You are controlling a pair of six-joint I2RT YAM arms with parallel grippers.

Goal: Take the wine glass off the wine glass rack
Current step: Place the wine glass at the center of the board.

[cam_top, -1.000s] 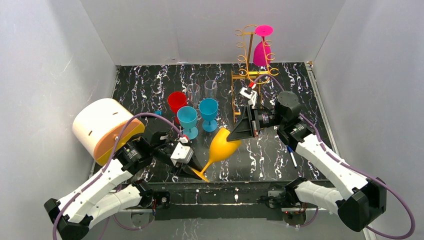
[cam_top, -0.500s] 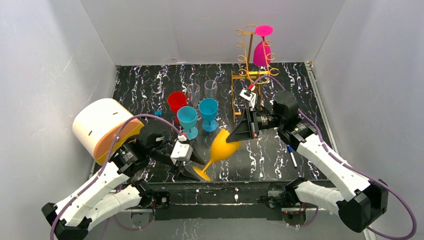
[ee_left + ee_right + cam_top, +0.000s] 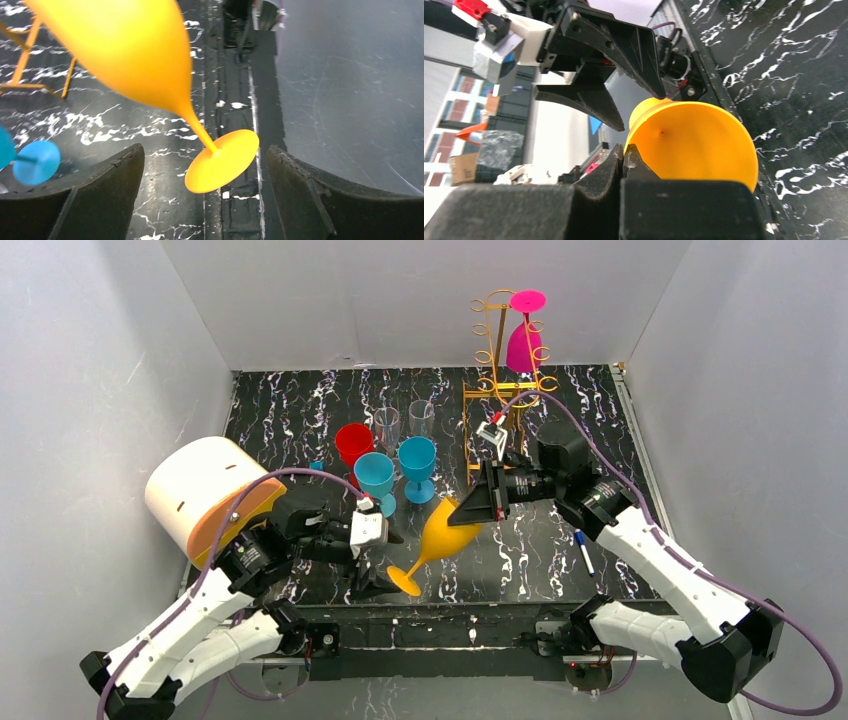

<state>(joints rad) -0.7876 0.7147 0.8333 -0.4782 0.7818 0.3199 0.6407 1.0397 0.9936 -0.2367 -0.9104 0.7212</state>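
The right gripper (image 3: pixel 468 512) is clamping the rim of the orange wine glass (image 3: pixel 440 530) and is holding it tilted above the tabletop (image 3: pixel 300 410), with the bowl toward the right and the foot toward the near left. The left gripper (image 3: pixel 390 562) is standing released, with its fingers spread on either side of the foot and not touching it. The glass is hanging well apart from the gold rack (image 3: pixel 497 350) at the far right, which is carrying a pink wine glass (image 3: pixel 522 345) upside down.

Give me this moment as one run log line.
right end effector: shut on orange wine glass rim | left end effector: open around its foot | pink wine glass: hanging on wine glass rack
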